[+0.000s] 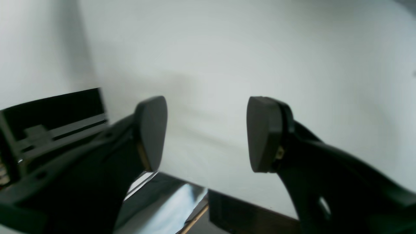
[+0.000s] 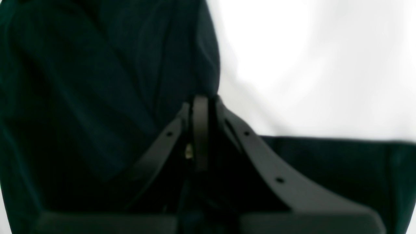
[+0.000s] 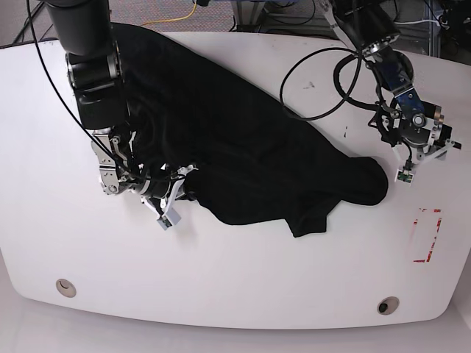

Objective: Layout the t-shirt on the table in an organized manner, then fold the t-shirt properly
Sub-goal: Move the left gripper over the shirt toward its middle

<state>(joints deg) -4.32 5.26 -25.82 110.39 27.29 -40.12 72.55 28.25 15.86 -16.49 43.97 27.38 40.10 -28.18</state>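
My right gripper (image 2: 200, 107) pinches the t-shirt (image 3: 243, 140) so I can spread it; my left gripper (image 1: 206, 133) waits open.

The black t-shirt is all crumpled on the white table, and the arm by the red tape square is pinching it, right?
Not quite. The left gripper near the red tape outline is open and holds nothing, as the left wrist view shows. The right gripper is pinching the t-shirt. It is crumpled on the table.
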